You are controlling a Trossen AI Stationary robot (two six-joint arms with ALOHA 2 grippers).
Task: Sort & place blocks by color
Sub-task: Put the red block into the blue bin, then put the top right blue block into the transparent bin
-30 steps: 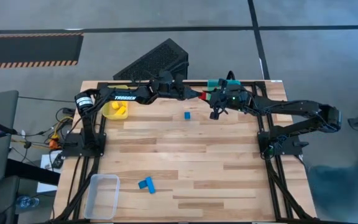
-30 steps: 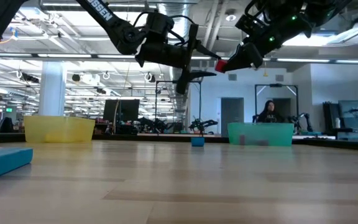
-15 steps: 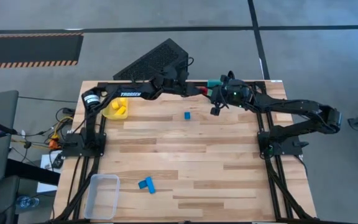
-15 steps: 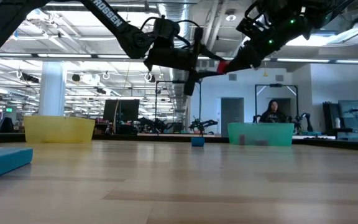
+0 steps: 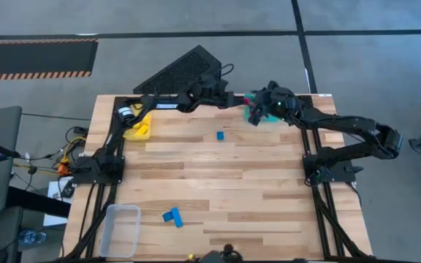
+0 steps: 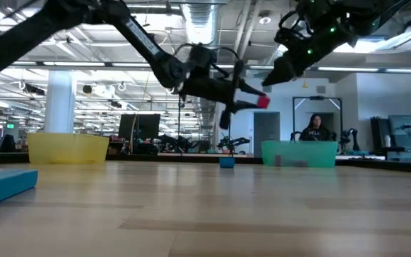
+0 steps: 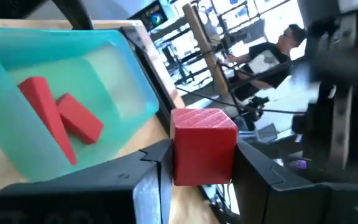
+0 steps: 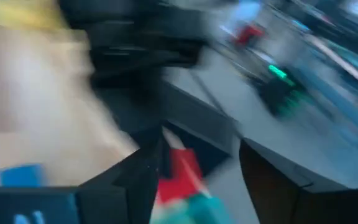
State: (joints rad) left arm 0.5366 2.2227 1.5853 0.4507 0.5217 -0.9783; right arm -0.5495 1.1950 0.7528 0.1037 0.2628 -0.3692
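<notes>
A red cube (image 7: pixel 204 146) sits between the fingers of my left gripper (image 6: pixel 252 103), which is stretched to the far right part of the table, in the air beside the teal bin (image 7: pixel 135 74). Two red blocks (image 7: pixel 61 121) lie on that bin's floor. My right gripper (image 6: pixel 277 70) hangs higher, just right of the cube, open and holding nothing. A small blue cube (image 5: pixel 220 135) rests on the table mid-far. Blue blocks (image 5: pixel 171 216) lie near the front. Yellow blocks (image 5: pixel 139 128) lie in the yellow bin. My left gripper pinches the red cube by two opposite side faces (image 7: pixel 178 149) between its fingers. The fingers come nearly level from the table's left, slanting a little downward. The cube is lifted clear, well above the table and close to the teal bin's rim.
The yellow bin (image 6: pixel 66 148) stands at the far left and the teal bin (image 6: pixel 300 153) at the far right. A clear bin (image 5: pixel 121 230) sits at the near left corner. Both arms crowd the far edge. A person (image 6: pixel 311 128) sits in the room behind.
My left arm has reached farther toward the table's right, carrying the red cube to the teal bin and somewhat lower. My right gripper, which was against the cube a second ago, has come away from it and drawn back up and toward the far right.
</notes>
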